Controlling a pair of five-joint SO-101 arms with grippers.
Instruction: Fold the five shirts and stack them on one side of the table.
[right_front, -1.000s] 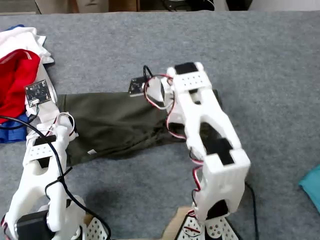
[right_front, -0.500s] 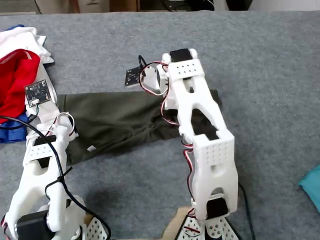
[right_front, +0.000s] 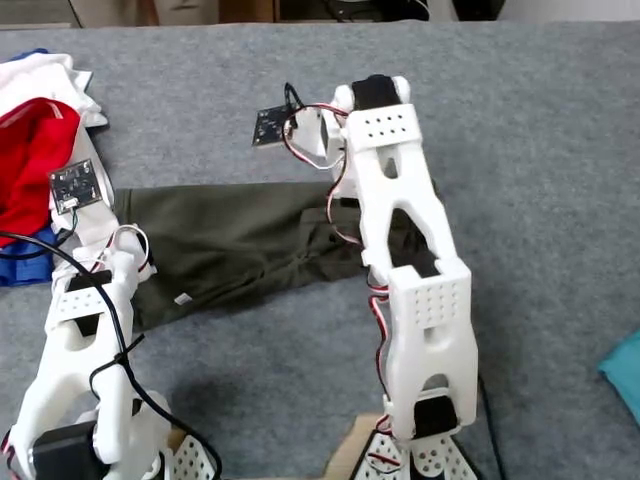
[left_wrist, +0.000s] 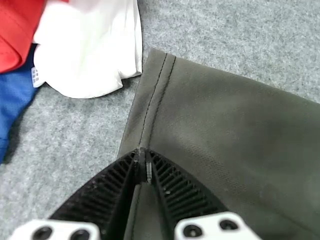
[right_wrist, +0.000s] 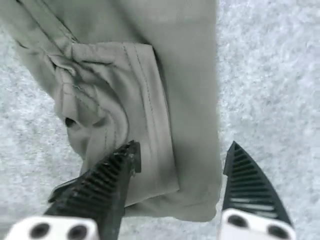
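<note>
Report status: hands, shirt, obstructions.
Left hand shut on olive shirt, at hem. Right hand open over its other end. Unfolded pile close beside.

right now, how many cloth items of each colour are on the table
olive shirt: 1
red garment: 1
white garment: 1
blue garment: 1, as far as shows
teal cloth, partly in view at the edge: 1
total: 5

The olive shirt (right_front: 240, 245) lies flat, folded into a long band. Its stitched hem corner is pinched in the closed left pincer (left_wrist: 144, 160), and its other end, with bunched folds, lies under the wide-spread right pincer (right_wrist: 182, 150). Just beyond the left pincer, a white shirt (left_wrist: 90, 45), red shirt (left_wrist: 20, 25) and blue shirt (left_wrist: 15, 95) lie crumpled in a heap.
</note>
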